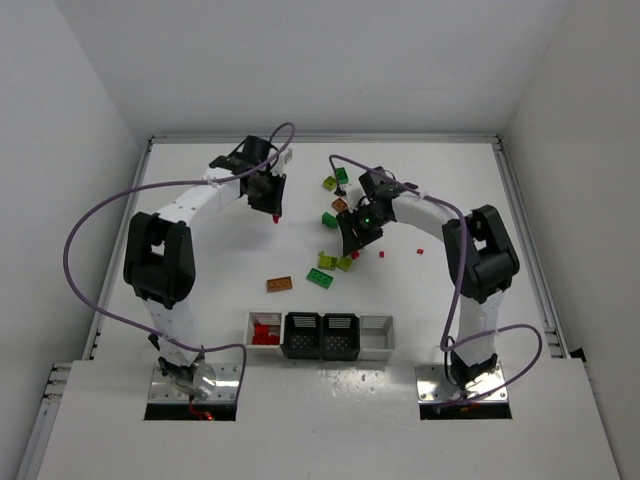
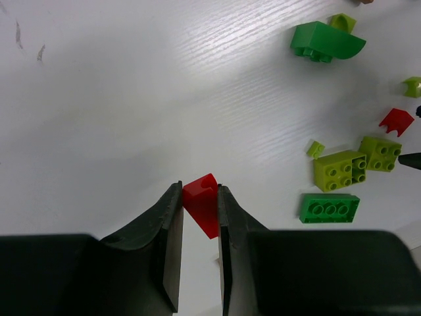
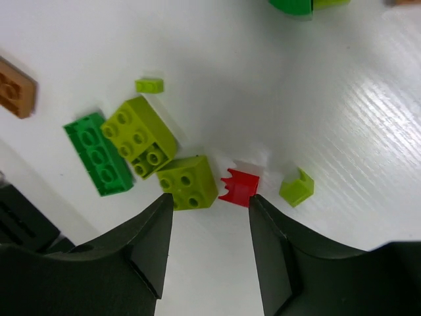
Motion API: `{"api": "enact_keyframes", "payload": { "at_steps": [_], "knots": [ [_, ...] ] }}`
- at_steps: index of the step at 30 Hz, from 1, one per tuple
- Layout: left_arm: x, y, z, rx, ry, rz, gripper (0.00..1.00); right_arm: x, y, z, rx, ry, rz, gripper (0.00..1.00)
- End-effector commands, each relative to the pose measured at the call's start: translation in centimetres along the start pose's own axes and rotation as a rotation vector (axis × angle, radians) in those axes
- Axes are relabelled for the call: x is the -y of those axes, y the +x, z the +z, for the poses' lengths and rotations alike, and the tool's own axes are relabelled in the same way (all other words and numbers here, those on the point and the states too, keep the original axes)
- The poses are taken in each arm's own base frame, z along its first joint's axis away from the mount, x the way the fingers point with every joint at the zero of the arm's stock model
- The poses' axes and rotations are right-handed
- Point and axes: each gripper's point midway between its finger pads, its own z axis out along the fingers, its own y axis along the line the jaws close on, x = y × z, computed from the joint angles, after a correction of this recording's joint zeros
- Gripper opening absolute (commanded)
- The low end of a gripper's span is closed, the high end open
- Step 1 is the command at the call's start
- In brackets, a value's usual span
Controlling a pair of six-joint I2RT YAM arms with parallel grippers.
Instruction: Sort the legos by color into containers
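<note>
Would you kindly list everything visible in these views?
Bins: four, outer white, inner black, near edge.
Red legos: several in left white bin; a few small mid-table; one gripped.
Yellow-green legos: several, mid-table.
Green legos: at least three, mid-table.
Brown-orange legos: two, mid-table.
Table: one, white.
Cables: two, purple, along arms.
Left gripper: black, shut on red lego.
Right gripper: black, open over small red lego.

Legos (image 1: 320, 278) scattered behind the containers (image 1: 321, 336), a few inside the leftmost bin (image 1: 250, 322)
</note>
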Motion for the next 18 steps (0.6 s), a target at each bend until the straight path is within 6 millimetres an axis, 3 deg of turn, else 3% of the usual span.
{"api": "enact_keyframes", "payload": {
  "at_steps": [1,5,11,18],
  "knots": [
    [0.1,-1.7,-2.3,0.078,0.007,0.004,0.11,-1.8,-3.6,-3.4,0.141,-0.022,-0.006,0.50],
    [0.2,-1.9,-2.7,0.087,0.007,0.006,0.11,-1.5,-3.8,-3.4,0.152,-0.001,0.012,0.49],
    [0.1,-1.5,-2.5,0.078,0.007,0.004,0.11,0.2,-2.8,-1.6,0.106,0.057,0.035,0.43],
    [0.1,-1.6,-2.7,0.087,0.007,0.006,0.11,2.1,-3.1,0.2,0.082,0.111,0.036,0.41]
  ]
}}
